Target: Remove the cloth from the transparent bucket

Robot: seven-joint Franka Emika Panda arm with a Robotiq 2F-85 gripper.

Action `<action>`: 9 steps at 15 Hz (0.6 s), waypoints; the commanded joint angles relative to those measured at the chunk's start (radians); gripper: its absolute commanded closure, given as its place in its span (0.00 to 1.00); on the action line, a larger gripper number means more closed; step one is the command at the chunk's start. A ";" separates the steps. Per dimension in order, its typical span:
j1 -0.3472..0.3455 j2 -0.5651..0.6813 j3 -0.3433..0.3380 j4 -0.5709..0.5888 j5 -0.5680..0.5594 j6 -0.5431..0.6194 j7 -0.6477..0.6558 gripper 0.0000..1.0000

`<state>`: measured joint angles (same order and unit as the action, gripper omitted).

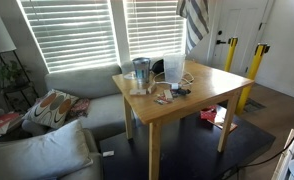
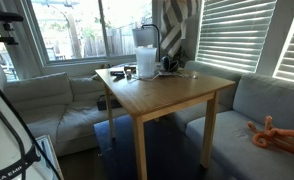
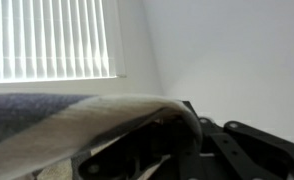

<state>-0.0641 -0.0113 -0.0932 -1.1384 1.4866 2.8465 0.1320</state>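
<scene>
Grey fabric sofa point(image 1: 82, 85) at far left, soft and boxy. A leaf-patterned cushion point(image 1: 49, 110) in red and cream leans on it.

Desk point(image 1: 202, 95): square top of pale wood, smooth, on four straight legs. It stands just beside the sofa.

On the desk's far part, left to right in an exterior view:
- Blue-grey metal pail, short and round.
- Small dark clutter point(image 1: 169, 92) lying flat; too small to identify.
- The transparent bucket point(image 1: 173, 68), whitish clear plastic with straight sides, upright. In both exterior views it is the tallest container point(image 2: 145, 50).

The cloth point(image 1: 193, 25): limp, grey-and-white striped, hanging in long vertical folds. It is out of the bucket and up in the air, above it and a little to one side. Its top runs off the upper edge in both exterior views point(image 2: 174, 22). Its lower end hangs near rim level; contact with the rim cannot be made out.

Right of the desk are two yellow posts point(image 1: 255, 70), upright on the dark floor.

Wrist view: slatted blind point(image 3: 52, 40) at upper left, bright. Plain white wall to the right.

A thick grey-and-white fold of the cloth point(image 3: 77, 120) arches across the lower left, soft and blurred. It lies directly over the pincer point(image 3: 152, 150), whose body is black, hard-edged metal.

The pincer is clenched on the cloth and carries it. Its fingers are almost shut.
</scene>
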 commanded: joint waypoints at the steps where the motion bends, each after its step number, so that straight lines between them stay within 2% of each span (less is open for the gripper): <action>1: -0.015 0.013 -0.017 -0.082 -0.009 -0.019 0.017 0.99; 6: -0.018 -0.052 -0.028 -0.405 -0.088 -0.064 0.103 0.99; 9: -0.034 -0.101 -0.034 -0.571 -0.187 -0.124 0.199 0.99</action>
<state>-0.0787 -0.0047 -0.1256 -1.5156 1.3964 2.7965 0.2281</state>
